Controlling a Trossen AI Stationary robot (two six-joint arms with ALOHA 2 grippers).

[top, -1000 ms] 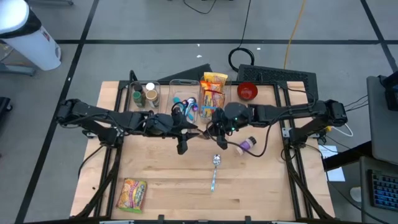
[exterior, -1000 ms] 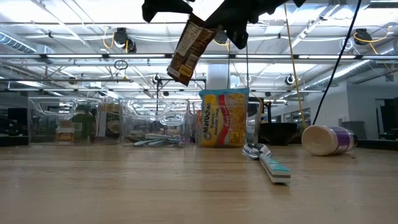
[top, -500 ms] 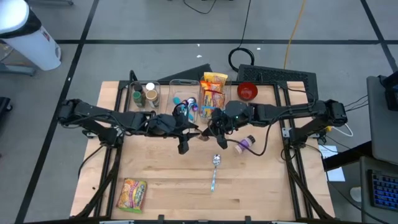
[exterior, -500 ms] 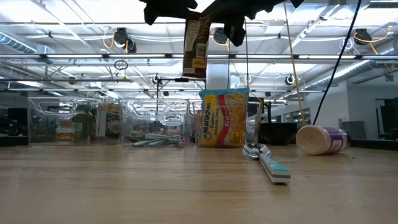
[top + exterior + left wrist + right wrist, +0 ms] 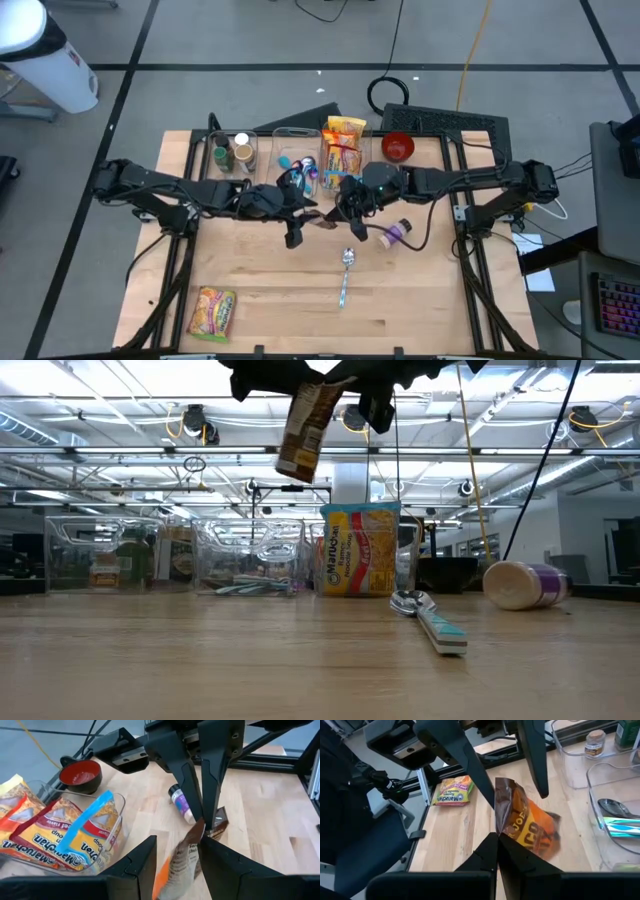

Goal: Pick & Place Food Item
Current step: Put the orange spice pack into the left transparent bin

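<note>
On the table point(image 5: 260, 290), a noodle pack point(image 5: 213, 311) lies near the front left corner, and clear bins point(image 5: 272, 152) line the back edge, the rightmost stuffed with ramen packs point(image 5: 342, 148). Mid-table, the left gripper point(image 5: 302, 207) stands partly open around one end of a brown snack bag point(image 5: 305, 430) that hangs tilted in the air, while the right gripper point(image 5: 341, 211) is pinched tight on the bag's other end. Further right, a spoon point(image 5: 345, 277) lies on the wood, a bottle point(image 5: 396, 234) lies on its side, and a red bowl point(image 5: 398, 147) sits at the back.
</note>
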